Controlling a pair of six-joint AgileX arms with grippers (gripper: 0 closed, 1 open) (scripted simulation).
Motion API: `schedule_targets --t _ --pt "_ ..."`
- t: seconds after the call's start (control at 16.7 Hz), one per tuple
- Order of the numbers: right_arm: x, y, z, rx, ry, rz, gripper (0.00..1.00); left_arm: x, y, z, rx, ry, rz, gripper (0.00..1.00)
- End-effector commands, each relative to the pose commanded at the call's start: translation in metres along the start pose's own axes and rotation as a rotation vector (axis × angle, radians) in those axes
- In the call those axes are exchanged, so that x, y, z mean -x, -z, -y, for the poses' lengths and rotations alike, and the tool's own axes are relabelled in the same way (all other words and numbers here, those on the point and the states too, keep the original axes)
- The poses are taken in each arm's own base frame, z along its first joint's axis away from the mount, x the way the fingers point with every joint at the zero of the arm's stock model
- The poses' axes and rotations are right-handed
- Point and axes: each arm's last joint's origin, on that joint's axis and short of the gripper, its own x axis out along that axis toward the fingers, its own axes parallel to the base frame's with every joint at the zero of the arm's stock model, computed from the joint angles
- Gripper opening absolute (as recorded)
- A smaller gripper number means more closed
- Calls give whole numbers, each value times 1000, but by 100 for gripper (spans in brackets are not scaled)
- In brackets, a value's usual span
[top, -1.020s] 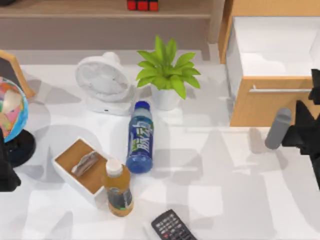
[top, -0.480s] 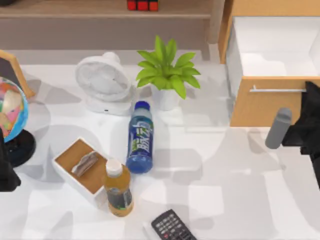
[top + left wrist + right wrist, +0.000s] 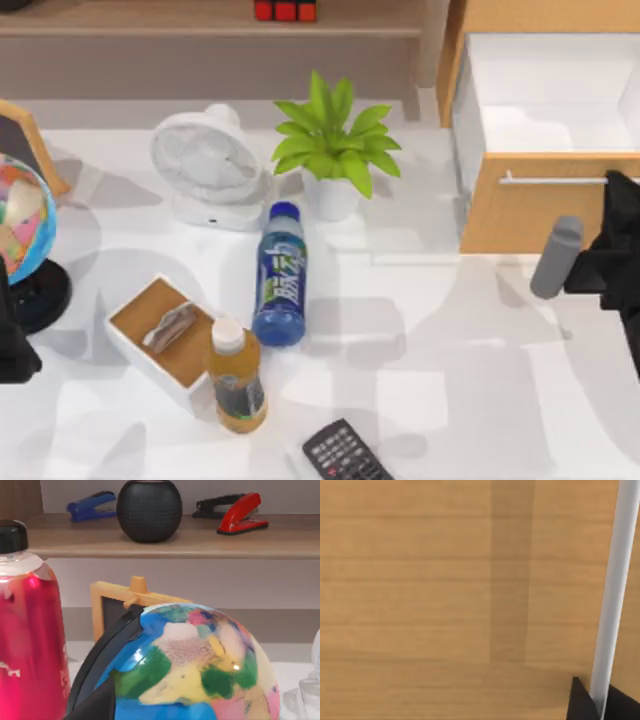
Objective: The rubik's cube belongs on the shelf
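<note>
The left arm sits parked at the desk's left edge, dark and cut off by the frame beside the globe; whether its fingers are spread or closed cannot be told. In the left wrist view the globe looms close, a red bottle next to it, and behind them a shelf carries a blue stapler, a round black speaker and a red stapler.

Across the white desk stand a white fan, a potted plant, a lying blue bottle, an open box, an upright orange bottle and a remote clipped by the bottom edge.

The rubik's cube rests on the shelf at the top, only its red lower row inside the frame.

At the right, the right gripper hovers by the drawer, near the silver handle. The right wrist view shows the handle running between dark fingertips; contact cannot be made out.
</note>
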Motion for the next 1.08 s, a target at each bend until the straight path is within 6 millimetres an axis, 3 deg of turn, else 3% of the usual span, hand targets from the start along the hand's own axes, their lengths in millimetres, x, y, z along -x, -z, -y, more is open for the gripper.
schedule_targets --t 0.24,0.72,1.08 --pt "-4 -1 -1 -1 -6 1 0 0 0 0 0 0 0 100" --pt "-60 0 -1 -1 -6 1 0 0 0 0 0 0 0 100" --pt "-62 -1 -1 -3 -8 2 0 0 0 0 0 0 0 100"
